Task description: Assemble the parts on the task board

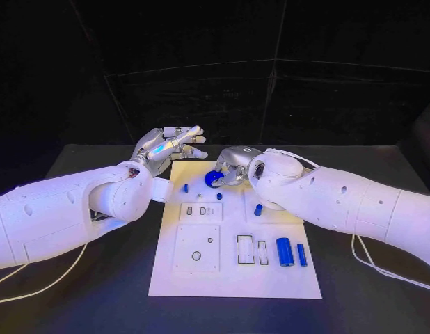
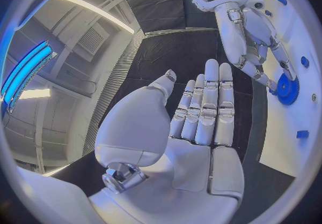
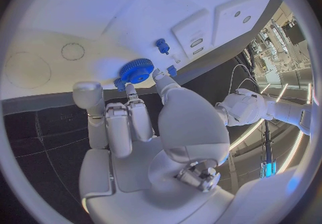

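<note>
Black table [image 1: 94, 292] and dark backdrop frame the white task board [image 1: 235, 278] at the centre of the head view. At the board's upper edge the right hand [image 1: 237, 167] pinches a blue gear [image 1: 214, 179], while the left hand [image 1: 167, 148] hovers open and empty at upper left. Seating the gear seems the step in hand; next it likely needs lowering squarely onto its spot.

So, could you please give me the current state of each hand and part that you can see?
Left hand: open, raised beside the board, holding nothing.
Right hand: fingers on the round blue toothed gear.
Gear: at the far end of the flat white task board, gripped.
Two long blue cylinders: lying flat on the board, untouched.
Small blue pegs: on the board, untouched.
</note>
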`<action>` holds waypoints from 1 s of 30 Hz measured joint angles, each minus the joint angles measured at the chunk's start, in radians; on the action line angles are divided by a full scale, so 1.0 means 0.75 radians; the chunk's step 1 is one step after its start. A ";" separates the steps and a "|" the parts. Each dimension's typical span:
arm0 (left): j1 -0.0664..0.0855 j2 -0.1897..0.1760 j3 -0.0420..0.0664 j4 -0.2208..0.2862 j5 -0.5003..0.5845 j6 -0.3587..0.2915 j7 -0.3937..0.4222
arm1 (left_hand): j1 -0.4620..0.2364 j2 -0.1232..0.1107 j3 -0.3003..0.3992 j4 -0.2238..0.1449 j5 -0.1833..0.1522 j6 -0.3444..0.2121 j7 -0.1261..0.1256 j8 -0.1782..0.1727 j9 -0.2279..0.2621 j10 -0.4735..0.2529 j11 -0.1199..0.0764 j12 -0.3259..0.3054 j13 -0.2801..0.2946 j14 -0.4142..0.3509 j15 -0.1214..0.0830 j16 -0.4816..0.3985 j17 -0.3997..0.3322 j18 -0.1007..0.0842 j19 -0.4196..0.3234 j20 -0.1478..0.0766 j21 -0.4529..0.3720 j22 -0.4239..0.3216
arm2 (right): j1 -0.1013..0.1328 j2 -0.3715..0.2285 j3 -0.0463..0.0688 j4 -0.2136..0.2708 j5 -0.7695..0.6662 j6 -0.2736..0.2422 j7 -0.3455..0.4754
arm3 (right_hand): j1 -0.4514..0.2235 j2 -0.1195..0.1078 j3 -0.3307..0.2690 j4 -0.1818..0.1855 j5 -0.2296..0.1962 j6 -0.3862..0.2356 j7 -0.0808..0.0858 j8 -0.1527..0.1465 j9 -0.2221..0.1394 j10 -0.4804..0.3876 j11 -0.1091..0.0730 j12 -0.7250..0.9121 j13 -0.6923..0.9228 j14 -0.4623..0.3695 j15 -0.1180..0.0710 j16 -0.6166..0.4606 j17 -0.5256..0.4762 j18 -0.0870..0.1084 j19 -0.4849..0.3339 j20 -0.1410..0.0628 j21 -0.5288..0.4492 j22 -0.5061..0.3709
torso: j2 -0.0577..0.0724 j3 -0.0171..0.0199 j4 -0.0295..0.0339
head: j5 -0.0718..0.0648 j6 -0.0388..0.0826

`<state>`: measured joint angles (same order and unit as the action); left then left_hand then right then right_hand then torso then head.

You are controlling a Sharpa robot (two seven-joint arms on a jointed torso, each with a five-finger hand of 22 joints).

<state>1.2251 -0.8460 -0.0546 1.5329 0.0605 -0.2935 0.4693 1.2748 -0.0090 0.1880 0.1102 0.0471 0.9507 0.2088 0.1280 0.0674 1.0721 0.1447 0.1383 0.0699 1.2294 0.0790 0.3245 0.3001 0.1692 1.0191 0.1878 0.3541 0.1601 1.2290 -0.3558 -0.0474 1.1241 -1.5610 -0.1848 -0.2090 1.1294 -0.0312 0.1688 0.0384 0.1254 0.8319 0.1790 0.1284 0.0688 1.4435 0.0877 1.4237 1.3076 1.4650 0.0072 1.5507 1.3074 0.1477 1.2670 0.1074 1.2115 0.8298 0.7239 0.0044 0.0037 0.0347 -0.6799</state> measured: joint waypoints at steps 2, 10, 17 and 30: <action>0.000 0.000 0.000 0.000 0.000 0.000 0.000 | 0.000 0.000 0.000 0.000 0.000 0.000 0.000 0.000 0.000 0.000 0.000 0.000 0.000 0.000 0.000 0.000 0.000 0.000 0.000 0.000 0.000 0.000 | 0.000 -0.001 0.000 -0.002 0.006 0.006 0.000 | -0.033 0.000 -0.030 0.040 0.018 0.000 0.000 -0.010 0.000 0.000 0.000 0.000 0.000 0.000 0.000 0.000 0.000 0.000 0.000 0.000 0.000 0.000 | 0.000 0.0000 -0.0006 | 0.002 -0.001; 0.000 0.000 0.000 -0.001 0.000 0.000 0.000 | 0.000 0.000 0.000 0.000 0.000 0.000 0.000 0.000 0.000 0.000 0.000 0.000 0.000 0.000 0.000 0.000 0.000 0.000 0.000 0.000 0.000 0.000 | 0.000 -0.011 0.000 -0.008 0.031 0.034 -0.010 | -0.069 0.002 -0.103 0.113 0.116 -0.019 0.010 -0.025 -0.002 -0.005 0.005 0.000 0.000 0.005 0.005 0.000 0.000 0.000 -0.002 0.008 0.000 -0.003 | 0.000 0.0000 -0.0008 | 0.003 0.001; 0.000 -0.002 0.000 -0.003 0.000 0.000 0.000 | 0.000 0.000 0.003 -0.011 0.000 0.000 0.000 -0.005 0.000 0.005 -0.005 -0.006 0.000 0.000 0.000 0.000 0.006 0.000 0.000 0.000 0.000 -0.001 | 0.000 -0.071 0.000 0.055 0.057 -0.029 0.013 | 0.017 0.041 -0.109 0.097 0.213 -0.004 0.005 -0.025 0.000 0.012 0.007 0.016 0.000 0.005 0.005 0.000 0.000 0.000 0.005 0.014 0.007 0.016 | 0.000 0.0000 -0.0006 | 0.003 0.004; 0.000 -0.022 0.000 -0.019 0.000 -0.001 0.003 | 0.000 0.000 0.003 -0.011 0.000 0.000 0.000 -0.005 0.000 0.008 -0.002 -0.006 0.000 0.000 0.000 0.000 0.007 0.000 0.000 0.000 0.000 -0.001 | 0.023 -0.473 0.001 0.304 0.419 -0.173 0.343 | 0.231 -0.009 -0.081 -0.065 0.193 0.069 -0.016 0.006 0.003 0.002 -0.004 0.007 0.000 0.004 0.004 -0.008 0.000 0.000 -0.021 0.002 -0.022 -0.051 | -0.014 -0.0009 -0.0238 | -0.002 0.026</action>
<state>1.2253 -0.8627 -0.0547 1.5186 0.0606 -0.2941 0.4715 1.2748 -0.0090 0.1906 0.1020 0.0471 0.9507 0.2089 0.1242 0.0674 1.0781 0.1433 0.1338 0.0699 1.2294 0.0790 0.3245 0.3054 0.1693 1.0191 0.1878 0.3541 0.1593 1.2466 -0.7107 -0.0466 1.3524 -1.2466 -0.3143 0.0481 1.3026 -0.0377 0.1077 -0.0106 0.2698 0.8835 0.1667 0.1330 0.0713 1.4448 0.0850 1.4288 1.3076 1.4679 0.0099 1.5450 1.3073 0.1475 1.2509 0.1090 1.1950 0.7917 0.7134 0.0037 -0.0141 0.0332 -0.6606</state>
